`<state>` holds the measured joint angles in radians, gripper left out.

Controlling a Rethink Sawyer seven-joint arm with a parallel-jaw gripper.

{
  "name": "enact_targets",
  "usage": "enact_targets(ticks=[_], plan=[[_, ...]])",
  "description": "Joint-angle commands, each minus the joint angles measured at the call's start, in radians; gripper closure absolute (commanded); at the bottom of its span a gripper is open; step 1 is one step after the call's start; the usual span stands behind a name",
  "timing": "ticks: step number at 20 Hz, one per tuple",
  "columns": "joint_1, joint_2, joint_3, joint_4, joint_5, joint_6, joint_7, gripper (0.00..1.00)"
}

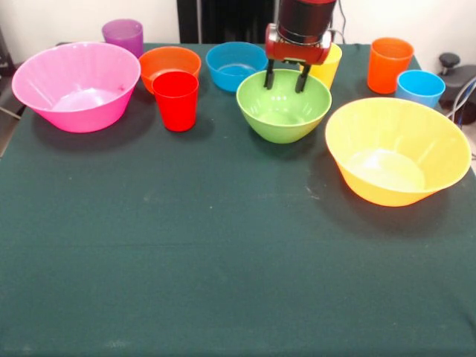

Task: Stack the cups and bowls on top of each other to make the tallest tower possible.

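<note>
All pieces stand apart on the green cloth. A large pink bowl (76, 85) is at far left, with a purple cup (123, 36) behind it. A small orange bowl (169, 65) and small blue bowl (236, 65) sit at the back, a red cup (176, 100) in front of them. My gripper (285, 78) hangs open over the back rim of the lime green bowl (283, 105), holding nothing. A yellow cup (328, 65) shows partly behind the gripper. At right are an orange cup (389, 65), a light blue cup (419, 88) and a large yellow-orange bowl (396, 149).
The table's green cloth (223, 253) stretches toward the front edge. A dark object (454, 74) lies off the table's right side.
</note>
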<state>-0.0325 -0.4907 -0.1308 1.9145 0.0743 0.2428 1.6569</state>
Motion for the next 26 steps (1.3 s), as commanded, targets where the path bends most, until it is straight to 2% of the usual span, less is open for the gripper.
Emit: enact_targets(ticks=[1, 13, 21, 26], plan=[[-0.102, -0.051, 0.115, 0.057, -0.182, -0.119, -0.016, 0.00], [-0.123, -0.048, 0.124, 0.038, -0.255, -0.099, 0.065, 0.00], [-0.131, -0.057, 0.138, 0.031, -0.262, -0.077, 0.070, 0.00], [-0.104, -0.081, 0.124, 0.018, -0.242, -0.024, 0.079, 0.00]])
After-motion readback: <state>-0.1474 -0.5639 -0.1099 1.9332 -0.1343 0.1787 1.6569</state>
